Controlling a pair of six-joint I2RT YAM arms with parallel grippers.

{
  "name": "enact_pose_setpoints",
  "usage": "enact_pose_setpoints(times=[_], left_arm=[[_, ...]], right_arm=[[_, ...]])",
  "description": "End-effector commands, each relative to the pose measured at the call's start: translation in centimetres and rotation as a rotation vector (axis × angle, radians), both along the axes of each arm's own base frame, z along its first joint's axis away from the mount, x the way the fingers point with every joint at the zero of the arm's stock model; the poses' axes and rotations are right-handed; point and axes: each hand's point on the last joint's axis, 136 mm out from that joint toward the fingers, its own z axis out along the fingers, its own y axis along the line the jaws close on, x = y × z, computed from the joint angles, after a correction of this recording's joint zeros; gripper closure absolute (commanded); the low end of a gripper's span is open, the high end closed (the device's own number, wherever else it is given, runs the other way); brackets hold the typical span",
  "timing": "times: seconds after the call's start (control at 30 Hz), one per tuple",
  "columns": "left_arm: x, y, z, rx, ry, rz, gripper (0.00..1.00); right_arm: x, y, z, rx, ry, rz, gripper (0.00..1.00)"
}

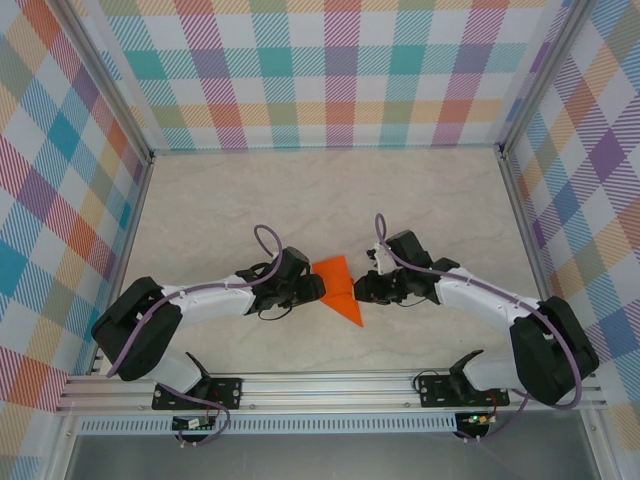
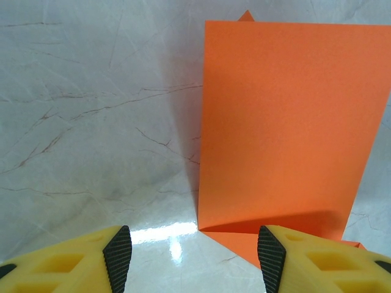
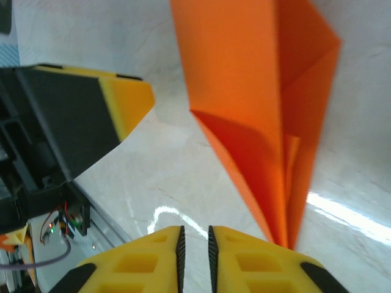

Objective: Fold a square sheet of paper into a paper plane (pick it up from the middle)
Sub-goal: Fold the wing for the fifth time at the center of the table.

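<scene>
I am mid-fold: the paper plane (image 1: 338, 288) sits part-creased on the table (image 1: 300, 200) between my open, empty left gripper (image 2: 192, 253) and my right gripper (image 3: 194, 244), pinched almost closed on nothing, so next, I judge, its raised flap needs pressing flat.

Pale marble table (image 1: 300, 190), orange paper plane (image 1: 338, 287)

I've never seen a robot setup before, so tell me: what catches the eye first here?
The bright orange paper, folded to a point, sits in the middle of the table, right between the left gripper and the right gripper. Around it, the checked walls in many colours stand out against the pale marbled table.
</scene>
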Motion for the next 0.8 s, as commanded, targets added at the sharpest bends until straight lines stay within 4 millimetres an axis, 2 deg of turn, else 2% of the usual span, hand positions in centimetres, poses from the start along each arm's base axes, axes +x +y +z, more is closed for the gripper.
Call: enact_pose_setpoints(times=[0.0, 0.13, 0.3, 0.6, 0.77], left_arm=[[0.6, -0.8, 0.5, -0.014, -0.013, 0.010, 0.41], [0.5, -0.8, 0.4, -0.018, -0.005, 0.010, 0.41], [0.6, -0.9, 0.4, -0.018, -0.005, 0.012, 0.41], [0.4, -0.7, 0.6, -0.010, -0.005, 0.006, 0.41], [0.4, -0.9, 0.6, -0.013, -0.004, -0.002, 0.41]], right_arm=[[-0.3, 1.3, 0.1, 0.004, -0.001, 0.078, 0.83], [0.4, 1.9, -0.9, -0.013, 0.015, 0.090, 0.84], [1.4, 1.5, -2.8, -0.094, 0.024, 0.064, 0.84], [1.5, 0.6, -5.6, -0.169, 0.055, 0.050, 0.83], [1.6, 0.6, -6.2, -0.163, 0.074, 0.050, 0.82]])
